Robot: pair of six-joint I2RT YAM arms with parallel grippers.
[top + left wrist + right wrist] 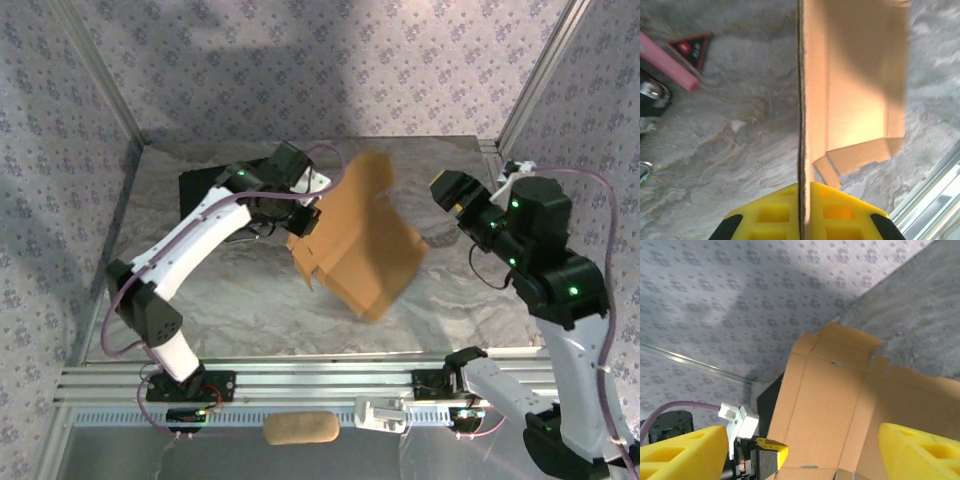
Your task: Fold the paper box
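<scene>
paper box (360, 240): plain tan-brown cardboard, no print; reads lighter orange-tan where lit in the left wrist view.
bench (250, 310): grey marble pattern, pale veins.
walls (300, 60): pale lilac-grey, small repeating floral print.
left gripper (801, 210), right gripper (804, 445): yellow jaws, black trim.
left arm (200, 240): white shell, black joints.
right arm (580, 370): white lower link, black upper, green lights.
cable (675, 407): purple.
case (200, 190): black.
bar (667, 62): pink, beside a black triangle label (690, 50) edged red.
frame rail (320, 385): silver.
oblong pad (300, 428): tan.
</scene>
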